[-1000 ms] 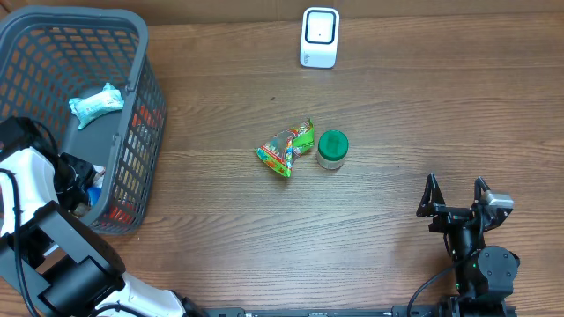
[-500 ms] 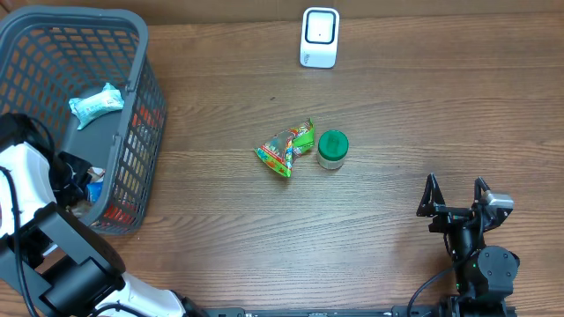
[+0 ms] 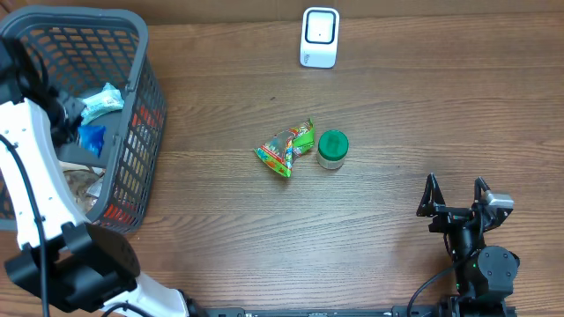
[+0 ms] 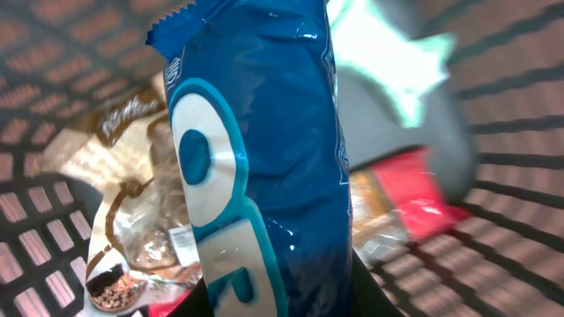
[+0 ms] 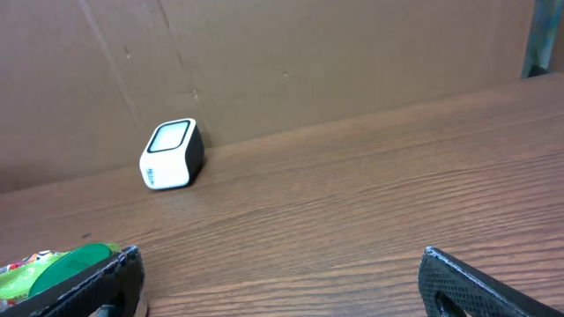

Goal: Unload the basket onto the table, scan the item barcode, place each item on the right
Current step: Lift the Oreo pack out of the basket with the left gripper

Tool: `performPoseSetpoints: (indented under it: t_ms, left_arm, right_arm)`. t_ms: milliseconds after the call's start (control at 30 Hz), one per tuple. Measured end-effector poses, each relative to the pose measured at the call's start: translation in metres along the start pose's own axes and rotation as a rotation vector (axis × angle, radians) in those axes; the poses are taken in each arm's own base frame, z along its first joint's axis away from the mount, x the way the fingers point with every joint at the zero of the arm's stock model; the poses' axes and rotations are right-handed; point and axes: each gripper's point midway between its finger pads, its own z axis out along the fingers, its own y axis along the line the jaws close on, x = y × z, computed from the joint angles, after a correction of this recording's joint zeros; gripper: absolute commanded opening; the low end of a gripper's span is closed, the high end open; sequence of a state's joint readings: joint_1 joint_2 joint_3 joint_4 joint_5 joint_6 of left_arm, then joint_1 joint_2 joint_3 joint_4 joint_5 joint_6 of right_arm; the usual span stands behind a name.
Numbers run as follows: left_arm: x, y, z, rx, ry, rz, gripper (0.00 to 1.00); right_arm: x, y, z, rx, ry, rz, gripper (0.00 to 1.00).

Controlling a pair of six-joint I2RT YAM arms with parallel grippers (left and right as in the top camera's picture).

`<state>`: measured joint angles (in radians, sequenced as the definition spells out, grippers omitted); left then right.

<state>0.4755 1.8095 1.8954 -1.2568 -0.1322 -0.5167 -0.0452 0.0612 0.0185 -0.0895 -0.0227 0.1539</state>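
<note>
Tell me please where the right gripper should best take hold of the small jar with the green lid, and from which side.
Come down from above and close on the round sides of the small jar just under its green lid. It stands upright, and the colourful packet lies close on its left, so set the fingers front and back, probably. The right gripper stands open.

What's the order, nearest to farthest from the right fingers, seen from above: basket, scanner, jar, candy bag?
1. Jar, mid-table.
2. Candy bag, just left of it.
3. Scanner, at the far edge.
4. Basket, far left.
</note>
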Motion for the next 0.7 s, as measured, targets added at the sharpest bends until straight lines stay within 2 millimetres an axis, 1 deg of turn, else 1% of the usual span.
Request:
performPoseSetpoints:
  t_ms: [100,167,267,300,367,400,433,467,533,567,633,700]
  left_arm:
    - [-0.006,-0.024,-0.043,0.055,-0.085,0.054,0.16]
    - [-0.006,-0.039,-0.073,0.094,-0.140,0.096,0.17]
    - [0.003,-0.063,-0.119,0.162,-0.221,0.168,0.19]
    - [0.010,-0.075,-0.139,0.199,-0.256,0.210,0.20]
    - [0.023,-0.091,-0.167,0.261,-0.303,0.274,0.22]
    - [0.033,-0.101,-0.184,0.303,-0.324,0.320,0.23]
    - [0.044,-0.109,-0.196,0.336,-0.337,0.359,0.23]
    - [0.059,-0.118,-0.209,0.373,-0.344,0.415,0.23]
    - [0.088,-0.132,-0.227,0.431,-0.339,0.519,0.23]
    - [0.106,-0.139,-0.233,0.456,-0.327,0.579,0.23]
    - [0.137,-0.153,-0.239,0.494,-0.297,0.682,0.23]
    - [0.170,-0.168,-0.237,0.516,-0.259,0.790,0.23]
  right_arm:
    - [0.000,0.000,0.000,0.000,0.000,0.000,1.00]
    - [0.000,0.000,0.000,0.000,0.000,0.000,1.00]
    - [0.000,0.000,0.000,0.000,0.000,0.000,1.00]
    - [0.000,0.000,0.000,0.000,0.000,0.000,1.00]
    - [0.000,0.000,0.000,0.000,0.000,0.000,1.00]
    - [0.000,0.000,0.000,0.000,0.000,0.000,1.00]
    - [0.000,0.000,0.000,0.000,0.000,0.000,1.00]
    - [0.000,0.000,0.000,0.000,0.000,0.000,1.00]
    - [0.000,0.000,0.000,0.000,0.000,0.000,1.00]
    - [0.000,0.000,0.000,0.000,0.000,0.000,1.00]
    - [0.000,0.000,0.000,0.000,0.000,0.000,1.00]
    - [0.000,0.000,0.000,0.000,0.000,-0.001,1.00]
